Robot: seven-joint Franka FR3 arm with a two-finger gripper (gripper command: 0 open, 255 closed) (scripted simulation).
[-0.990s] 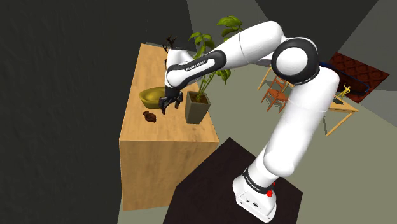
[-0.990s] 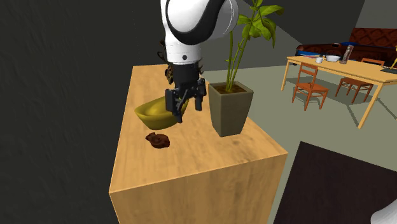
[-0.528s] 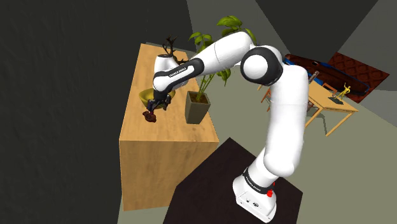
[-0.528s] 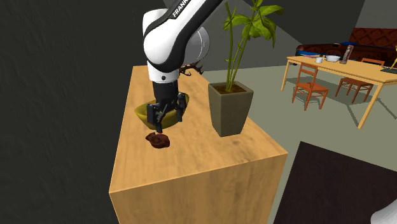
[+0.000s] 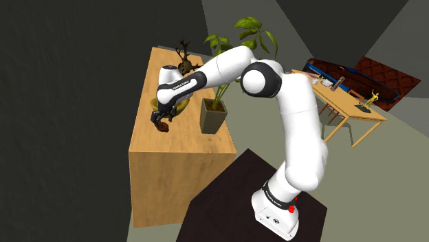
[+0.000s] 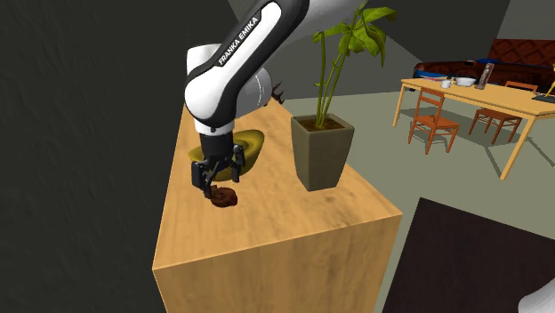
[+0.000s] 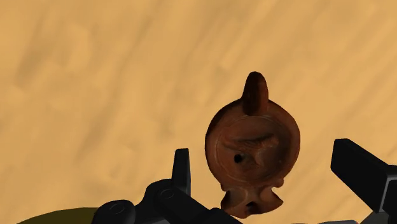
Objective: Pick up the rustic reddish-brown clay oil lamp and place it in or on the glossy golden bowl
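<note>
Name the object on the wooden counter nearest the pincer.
The round reddish-brown clay oil lamp, straddled by the open pincer; golden bowl and potted plant stand farther off.

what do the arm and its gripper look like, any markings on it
Glossy white arm with rounded links and dark joints; white FRANKA EMIKA lettering runs along the forearm. The gripper is all black, with two blocky fingers.
</note>
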